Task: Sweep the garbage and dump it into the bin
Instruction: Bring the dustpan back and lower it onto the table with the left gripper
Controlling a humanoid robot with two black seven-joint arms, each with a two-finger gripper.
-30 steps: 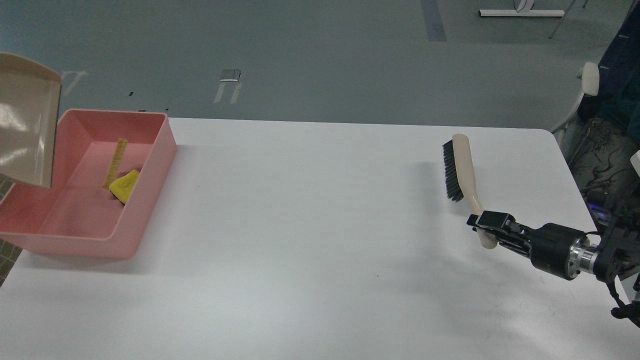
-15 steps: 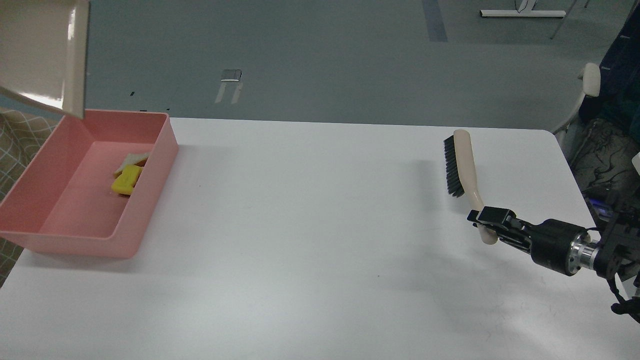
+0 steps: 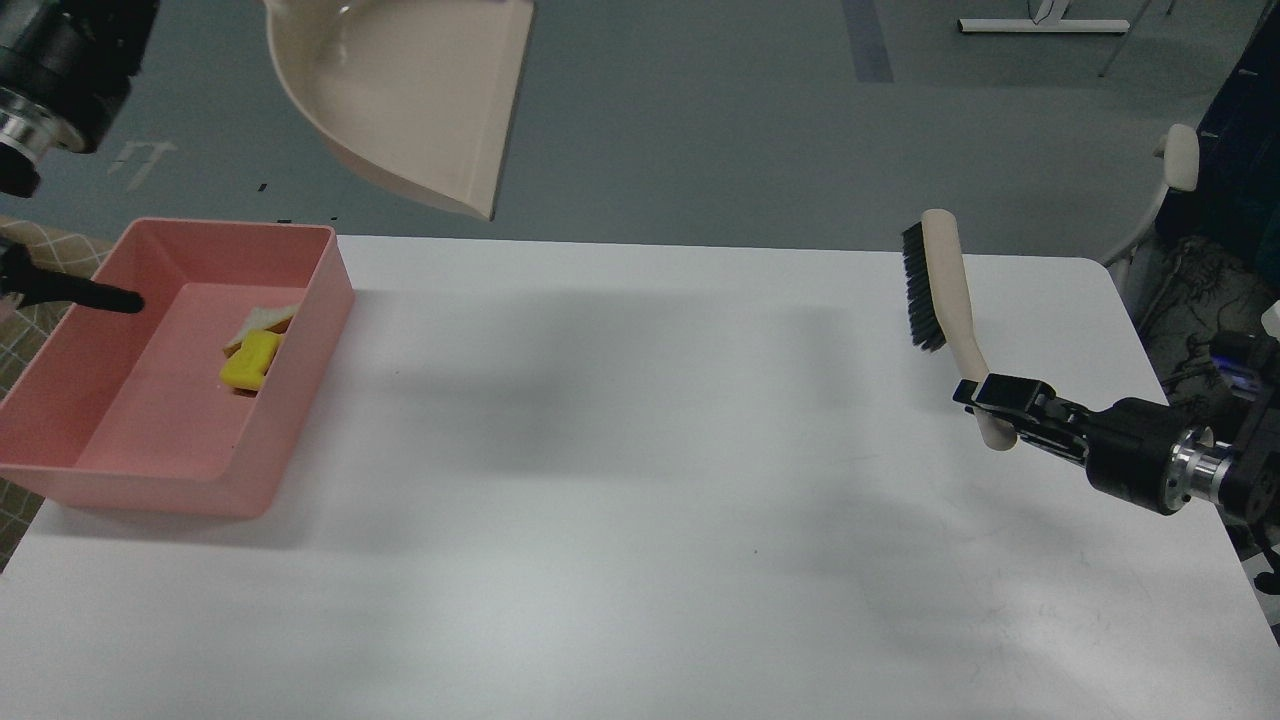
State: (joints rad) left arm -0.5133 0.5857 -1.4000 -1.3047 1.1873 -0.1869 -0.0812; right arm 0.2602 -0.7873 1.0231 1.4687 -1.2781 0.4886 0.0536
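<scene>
Now right gripper (image 3: pixel 992 398) clamping brush (image 3: pixel 945 300) by handle end, bristles facing left above table (image 3: pixel 640 500). Sponge (image 3: pixel 248 362) and bread slice (image 3: pixel 262 321) lying together inside pink bin (image 3: pixel 160 480) at table's left. Dustpan (image 3: pixel 410 90) hanging high above, left gripper's fingers out of frame.

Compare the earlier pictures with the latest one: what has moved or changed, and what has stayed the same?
The dustpan swung from above the bin's left end up and right, now high beyond the table. The sponge and bread slice tumbled, then settled in the pink bin. The brush, gripped by the right gripper, rose slightly. The bin stayed put.
</scene>
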